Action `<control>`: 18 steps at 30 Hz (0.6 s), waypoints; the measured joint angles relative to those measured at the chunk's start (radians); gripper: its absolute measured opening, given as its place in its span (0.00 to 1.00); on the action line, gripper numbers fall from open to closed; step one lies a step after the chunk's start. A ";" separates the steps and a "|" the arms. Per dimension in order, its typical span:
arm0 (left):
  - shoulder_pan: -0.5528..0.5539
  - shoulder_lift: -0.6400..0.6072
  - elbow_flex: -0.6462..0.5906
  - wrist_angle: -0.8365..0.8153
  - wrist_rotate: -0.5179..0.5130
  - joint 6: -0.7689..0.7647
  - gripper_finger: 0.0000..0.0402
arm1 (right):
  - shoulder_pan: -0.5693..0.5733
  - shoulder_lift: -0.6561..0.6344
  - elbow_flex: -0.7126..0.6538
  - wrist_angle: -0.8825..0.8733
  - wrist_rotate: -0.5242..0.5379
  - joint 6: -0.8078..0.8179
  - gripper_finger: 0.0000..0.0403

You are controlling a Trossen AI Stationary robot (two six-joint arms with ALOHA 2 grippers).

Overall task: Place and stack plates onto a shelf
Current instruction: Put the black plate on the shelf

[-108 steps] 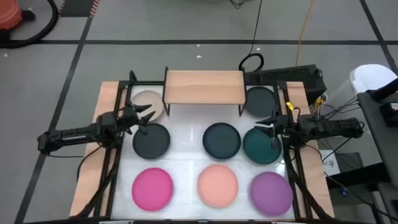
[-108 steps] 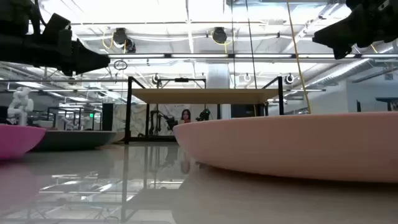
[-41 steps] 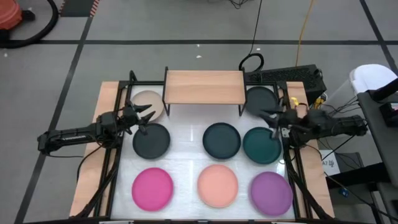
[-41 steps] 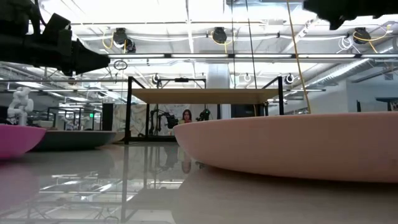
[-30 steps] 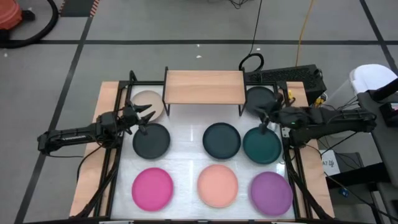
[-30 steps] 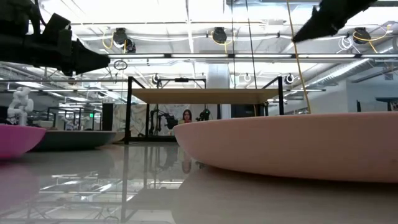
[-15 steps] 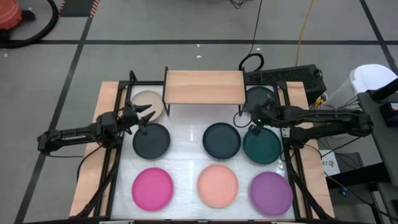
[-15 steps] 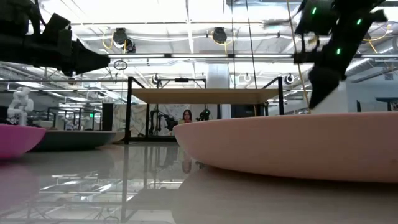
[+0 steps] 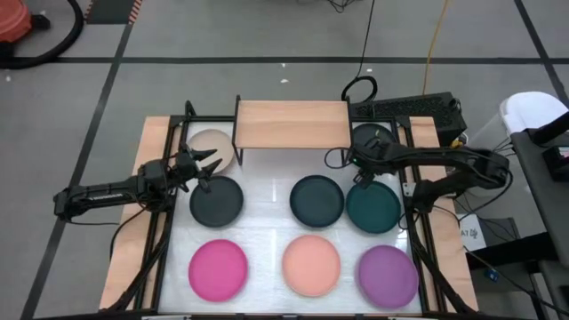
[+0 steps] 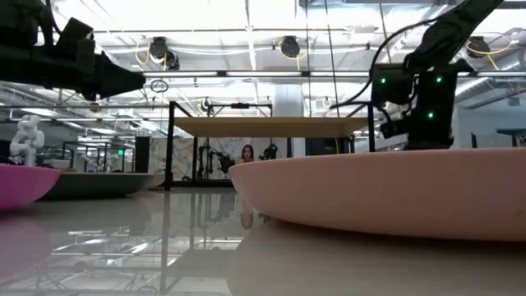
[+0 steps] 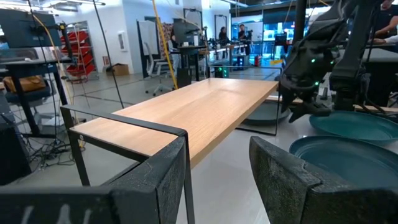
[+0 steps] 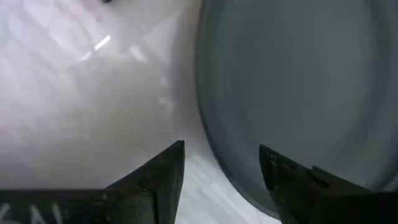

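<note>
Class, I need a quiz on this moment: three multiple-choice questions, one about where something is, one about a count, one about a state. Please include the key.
1. Where is the right claw?
A. in the far left corner
B. at the rim of the grey plate beside the shelf
C. at the near edge

2. How many plates lie on top of the shelf?
A. two
B. four
C. none

3. How do the right claw's fingers stand?
A. open, holding nothing
B. shut on a plate
C. shut on nothing

Key: 1 B, as the high view puts it next to that plate and its wrist view shows the grey rim. 2 C, as the board is bare wood from above. 3 A, as its wrist view shows a gap between the fingers.
</note>
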 joint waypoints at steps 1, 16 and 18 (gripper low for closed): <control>0.000 0.000 0.000 0.000 0.000 0.000 0.46 | -0.008 0.013 0.000 0.011 -0.010 -0.008 0.47; 0.000 0.000 0.000 0.000 0.000 0.000 0.46 | -0.040 -0.017 0.002 0.023 0.026 0.032 0.04; 0.000 0.000 0.000 0.000 0.000 0.000 0.46 | -0.041 -0.071 0.001 -0.019 0.065 0.074 0.03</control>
